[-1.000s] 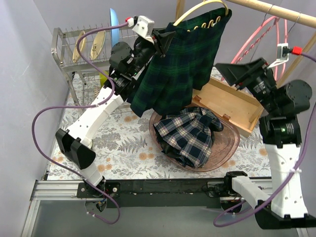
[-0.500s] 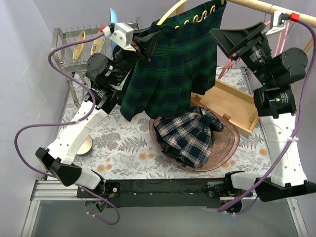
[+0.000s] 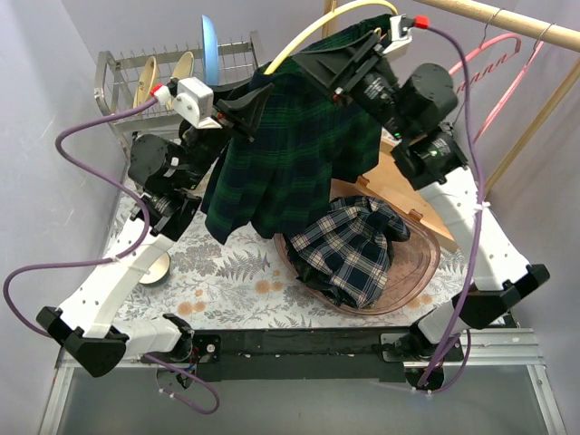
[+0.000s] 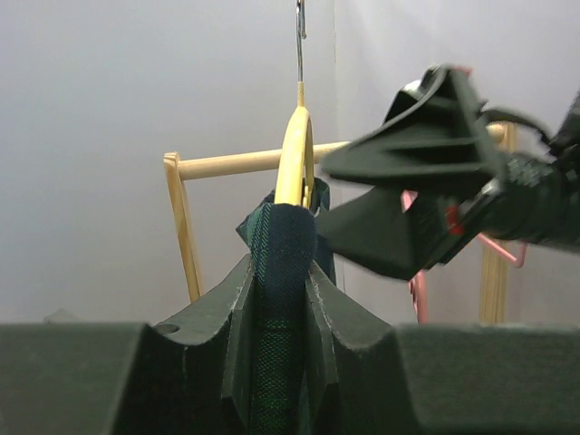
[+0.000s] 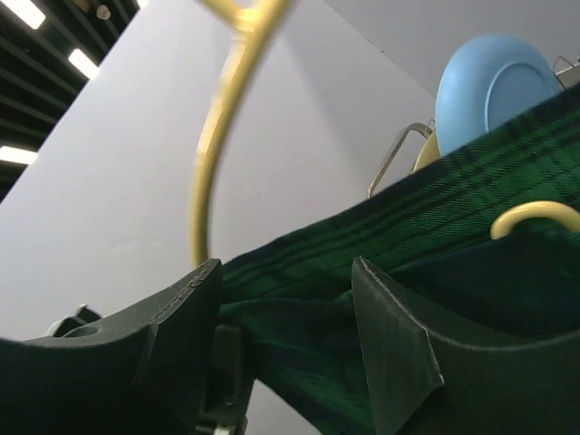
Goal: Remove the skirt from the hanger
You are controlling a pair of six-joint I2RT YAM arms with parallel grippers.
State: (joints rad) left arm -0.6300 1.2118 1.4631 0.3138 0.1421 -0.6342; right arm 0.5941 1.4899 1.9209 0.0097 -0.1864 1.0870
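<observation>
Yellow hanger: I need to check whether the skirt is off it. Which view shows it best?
Top external: the yellow hanger shows most of its arc, the green skirt draped below. Left wrist sees it edge-on; right wrist catches only one blurred arm.

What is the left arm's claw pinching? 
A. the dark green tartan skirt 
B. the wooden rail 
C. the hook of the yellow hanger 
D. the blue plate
A: in the left wrist view the left gripper has its fingers pressed against a fold of the dark green tartan skirt, just below the yellow hanger.
</observation>
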